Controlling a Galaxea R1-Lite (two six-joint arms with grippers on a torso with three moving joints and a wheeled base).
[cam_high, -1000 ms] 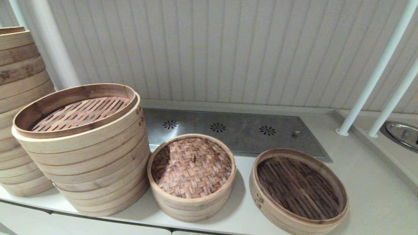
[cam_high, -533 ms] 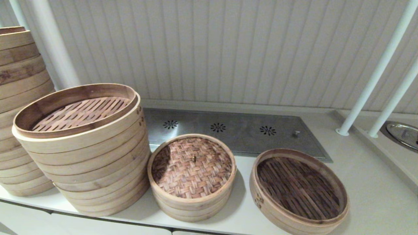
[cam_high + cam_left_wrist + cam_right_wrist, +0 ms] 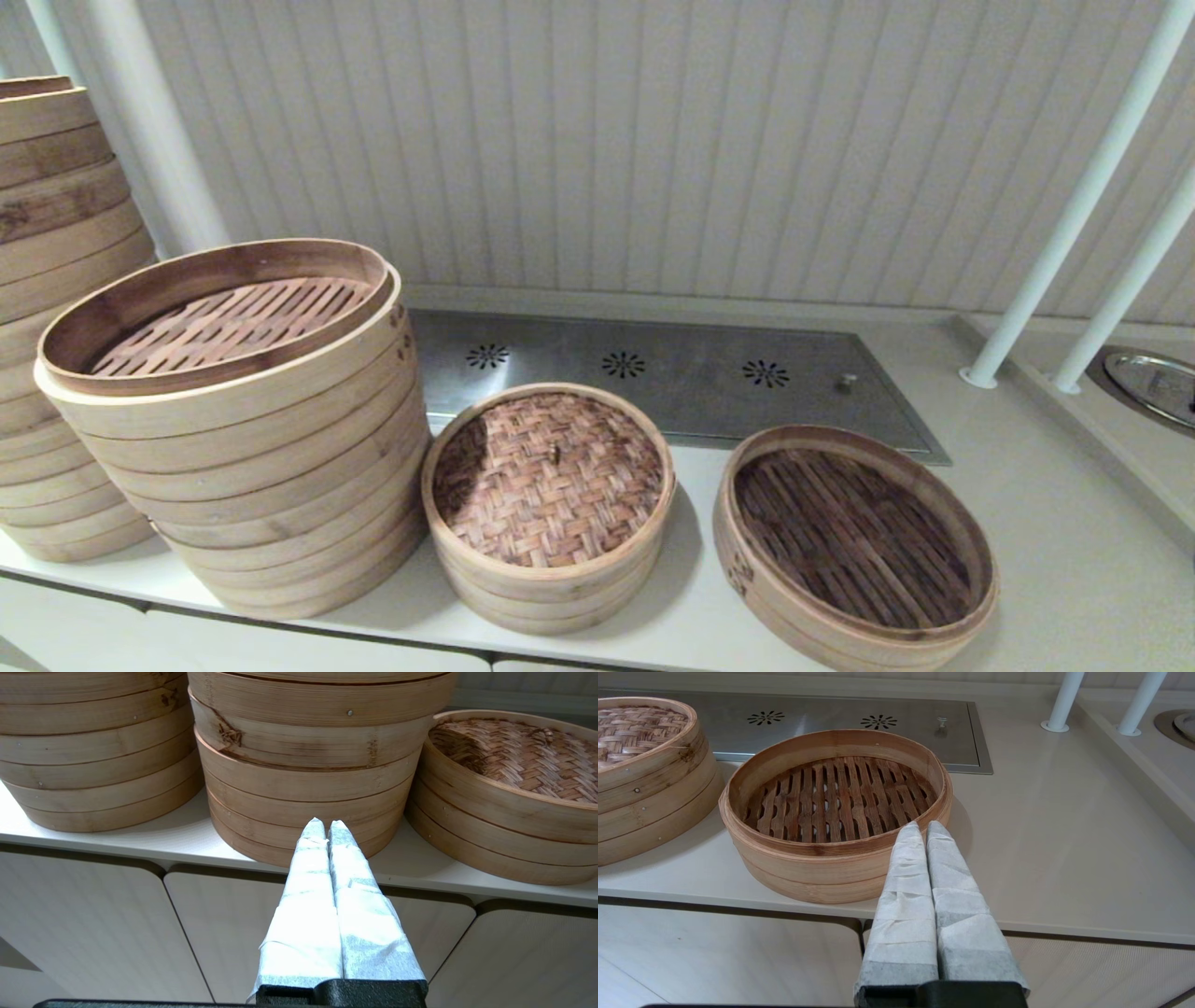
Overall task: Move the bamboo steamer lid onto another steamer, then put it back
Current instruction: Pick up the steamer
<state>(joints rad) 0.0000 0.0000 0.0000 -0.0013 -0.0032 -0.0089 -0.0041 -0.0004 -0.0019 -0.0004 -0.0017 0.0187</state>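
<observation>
Counter (image 3: 1055,560) is carrying everything here, largest first. Far-left tall stack (image 3: 56,308) of pale tiers is standing at the counter's left end, partly cut off by the head view's edge. Second stack (image 3: 252,467) is sitting just in front and to the right of it, open on top, slatted floor showing inside a brown inner rim. It's touching or nearly touching the small steamer next to it; I can't tell which.

Steel panel (image 3: 672,383) with three flower-shaped vent cutouts is lying flush in the counter behind the low baskets. Two white poles (image 3: 1064,224) are rising from the counter at the right rear.

Low basket with the dark slatted floor (image 3: 854,551) is sitting front right, uncovered, a clear gap between it and the middle steamer.

The bamboo steamer lid (image 3: 546,476) is sitting level on the short middle steamer (image 3: 551,588) — herringbone weave up, small knob at centre, pale hoop rim seated all round.

Left gripper (image 3: 325,823) is hanging off the counter's front edge, below the top, pointing at the second stack's base — wrapped fingers pressed together, gripping nothing. Right gripper (image 3: 922,825) is likewise holding off the front edge, pointing at the near wall of the slatted basket, fingers closed together, empty. Neither is touching any bamboo.
</observation>
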